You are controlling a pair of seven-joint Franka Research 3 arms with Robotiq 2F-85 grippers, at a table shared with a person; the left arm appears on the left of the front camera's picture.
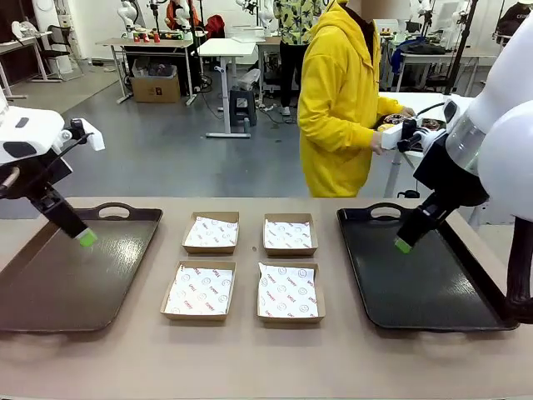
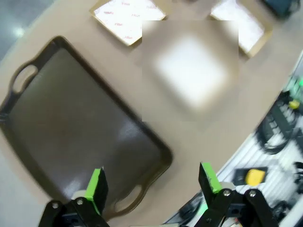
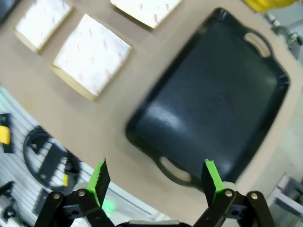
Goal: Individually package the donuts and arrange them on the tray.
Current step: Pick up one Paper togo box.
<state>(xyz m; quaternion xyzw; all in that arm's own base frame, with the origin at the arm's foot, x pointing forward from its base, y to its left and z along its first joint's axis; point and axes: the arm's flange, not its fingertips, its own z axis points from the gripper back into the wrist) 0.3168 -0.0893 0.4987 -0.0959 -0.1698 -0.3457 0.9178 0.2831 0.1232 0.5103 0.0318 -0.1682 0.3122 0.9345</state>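
Shared counter (image 1: 250,358) has four paper-lined boxes (image 1: 211,232) between two trays (image 1: 146,215); donuts (image 1: 395,120) seem to sit on the side table (image 1: 429,102) behind, by the person's hand (image 1: 379,142). Over the trays, left fingers (image 2: 97,185) and right fingers (image 3: 210,177) are spread wide, nothing held. Risks: clash with that hand at handover, glaze squashed by a hard pinch, light boxes sliding if nudged
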